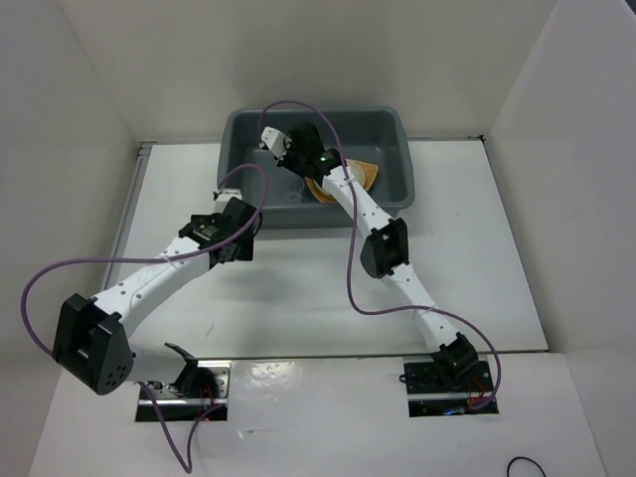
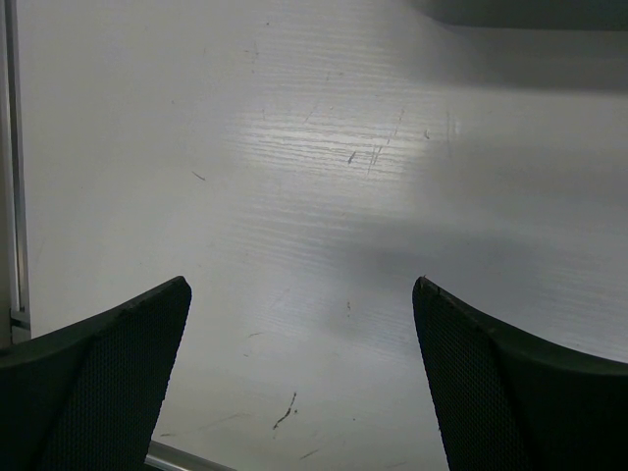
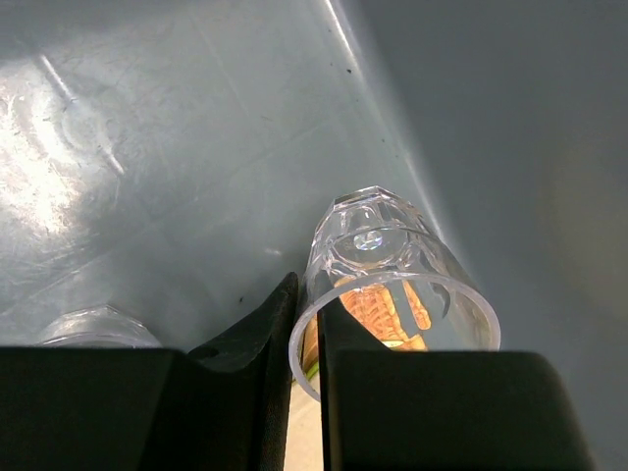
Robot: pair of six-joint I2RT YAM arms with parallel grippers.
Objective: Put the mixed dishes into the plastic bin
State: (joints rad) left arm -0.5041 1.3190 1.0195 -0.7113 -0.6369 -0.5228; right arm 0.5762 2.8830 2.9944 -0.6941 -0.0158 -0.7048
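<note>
White walls (image 1: pixel 79 79) box in a white table (image 1: pixel 298 298), where your two arms work at a dark grey plastic bin (image 1: pixel 393 149) set at the far middle of the surface. Your right arm (image 1: pixel 388 248) stretches across the table and over the bin's near wall, its wrist down inside the tub.

Seen from the right wrist, your right gripper (image 3: pixel 306 304) is pinched on a clear cup (image 3: pixel 392 265). The black fingers (image 3: pixel 260 334) stand almost together, with the cup's rim caught in the narrow slit between them, one finger outside the wall and one inside the mouth. The cup is tilted, its faceted base turned away toward the grey bin floor and its mouth toward the wrist. Whether the base touches the floor cannot be told.

Orange-tan weave shows through the cup, and from above the woven basket tray (image 1: pixel 363 177) lies inside the bin, on its right half, partly under your right arm. A second clear, faceted shape (image 3: pixel 98 329) sits at the lower left of the wrist view, half hidden behind the gripper, and what it is cannot be made out.

Your left arm (image 1: pixel 159 273) bends over the table's left side, with your left gripper (image 2: pixel 302 287) outside the bin, just beside its near left corner. Its fingers (image 2: pixel 128 353) are spread wide with nothing between them and only scuffed white tabletop beneath. Purple cables (image 1: pixel 40 288) loop off both arms.
</note>
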